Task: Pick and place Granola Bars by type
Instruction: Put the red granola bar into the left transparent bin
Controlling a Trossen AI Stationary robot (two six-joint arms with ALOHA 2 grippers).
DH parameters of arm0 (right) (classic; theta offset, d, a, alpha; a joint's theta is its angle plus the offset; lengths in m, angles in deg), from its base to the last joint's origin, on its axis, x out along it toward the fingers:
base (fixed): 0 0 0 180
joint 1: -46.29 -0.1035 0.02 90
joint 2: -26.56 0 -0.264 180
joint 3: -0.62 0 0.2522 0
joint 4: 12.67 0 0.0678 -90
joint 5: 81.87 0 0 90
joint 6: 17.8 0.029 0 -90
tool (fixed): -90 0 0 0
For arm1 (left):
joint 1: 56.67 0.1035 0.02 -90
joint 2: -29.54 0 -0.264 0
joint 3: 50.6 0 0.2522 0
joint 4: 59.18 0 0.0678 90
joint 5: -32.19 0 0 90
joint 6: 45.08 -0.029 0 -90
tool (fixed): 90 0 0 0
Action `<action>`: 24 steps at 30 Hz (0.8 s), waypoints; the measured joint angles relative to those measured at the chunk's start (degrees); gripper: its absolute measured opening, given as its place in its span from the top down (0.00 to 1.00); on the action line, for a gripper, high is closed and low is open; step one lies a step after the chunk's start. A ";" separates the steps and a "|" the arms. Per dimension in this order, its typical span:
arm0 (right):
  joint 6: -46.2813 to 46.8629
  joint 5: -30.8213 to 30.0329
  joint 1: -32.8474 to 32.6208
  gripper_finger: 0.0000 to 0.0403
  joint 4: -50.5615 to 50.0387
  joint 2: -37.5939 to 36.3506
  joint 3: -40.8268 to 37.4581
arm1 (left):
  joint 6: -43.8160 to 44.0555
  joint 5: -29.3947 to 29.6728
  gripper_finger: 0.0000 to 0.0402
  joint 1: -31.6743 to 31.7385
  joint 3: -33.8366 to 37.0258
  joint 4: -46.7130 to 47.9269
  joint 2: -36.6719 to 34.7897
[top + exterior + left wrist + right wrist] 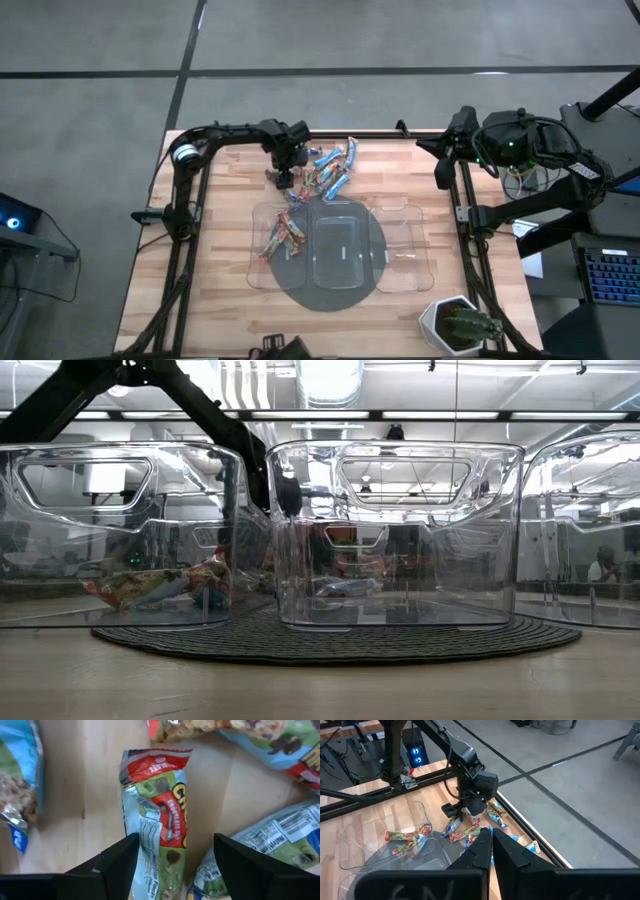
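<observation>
Because my left gripper (172,857) hangs with its fingers spread around a red-multicoloured bar (157,820) lying lengthwise between them on the worktop (80,785), the risks sit close in. A neighbouring bar (260,842) at the lower right of the left wrist view nearly touches one finger and could get pinched too. Its foil looks slick and crinkled, so I judge it may slip. Farther off, the loose pile of Granola Bars (325,170) lies top centre in the high view, with several already in the left clear tray (280,240). My right gripper (491,837) waits closed, empty, at the upper right.
</observation>
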 joint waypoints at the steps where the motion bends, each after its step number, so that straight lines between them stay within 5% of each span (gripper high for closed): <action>1: 0.00 0.01 -0.01 0.98 -0.03 0.00 0.00 | 0.01 0.17 0.40 0.00 -0.19 -0.10 0.22; 7: 0.00 0.01 -0.01 0.98 -0.05 0.00 0.00 | 0.15 1.87 0.49 0.01 -1.13 -1.08 0.69; 18: -0.21 0.01 0.00 0.98 -0.09 0.00 0.00 | 0.91 2.94 0.90 0.72 -1.50 -1.00 0.75; 24: -0.15 0.01 0.01 0.98 -0.11 0.00 0.00 | 0.92 2.93 0.94 0.72 -1.76 -0.27 0.73</action>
